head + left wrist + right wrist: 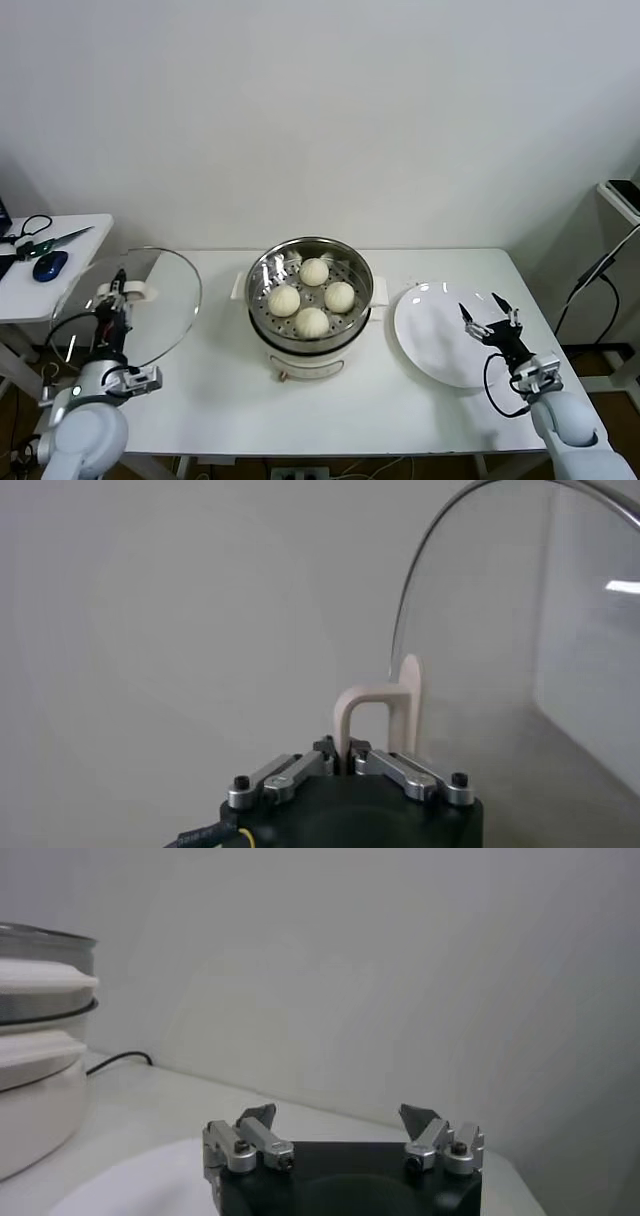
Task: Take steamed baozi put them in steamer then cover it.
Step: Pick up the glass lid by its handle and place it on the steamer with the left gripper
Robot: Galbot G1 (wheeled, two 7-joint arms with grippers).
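white surface (200, 390) below; my left end effector (350, 762) clamps the cover (150, 300) handle, tilted; it could swing and clip the steamer (310, 295) rim.

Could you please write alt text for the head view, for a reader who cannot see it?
The left gripper holds the glass cover by its handle, left of the open steamer containing four baozi. The right gripper hangs open over an empty white plate.

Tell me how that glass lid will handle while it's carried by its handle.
The lid is probably rigid but breakable: clear glass. Pinched by the left claw only at its narrow handle, the wide disc may swing or twist. It likely feels heavy for that small grip.
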